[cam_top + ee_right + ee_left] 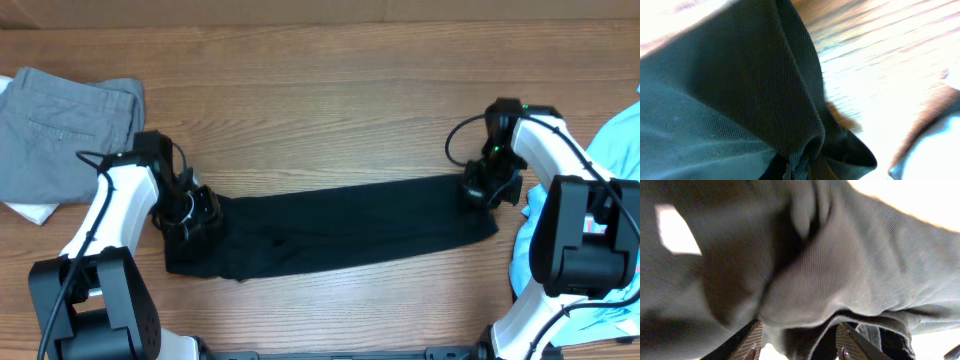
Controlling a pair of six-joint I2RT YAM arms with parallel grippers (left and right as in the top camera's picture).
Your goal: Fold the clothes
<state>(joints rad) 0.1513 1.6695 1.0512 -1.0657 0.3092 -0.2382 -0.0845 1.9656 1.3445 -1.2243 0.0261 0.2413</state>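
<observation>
On wood table [330, 110] — black shirt [340, 235] centre, grey trousers [65, 125] far left.

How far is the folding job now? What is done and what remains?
Done: a gray garment lies folded at far left, and the black shirt is already a long narrow band. In hand: the right gripper pinches one end. Left: folding the band shorter, then the light blue T-shirt, lying loose at the right edge.
</observation>
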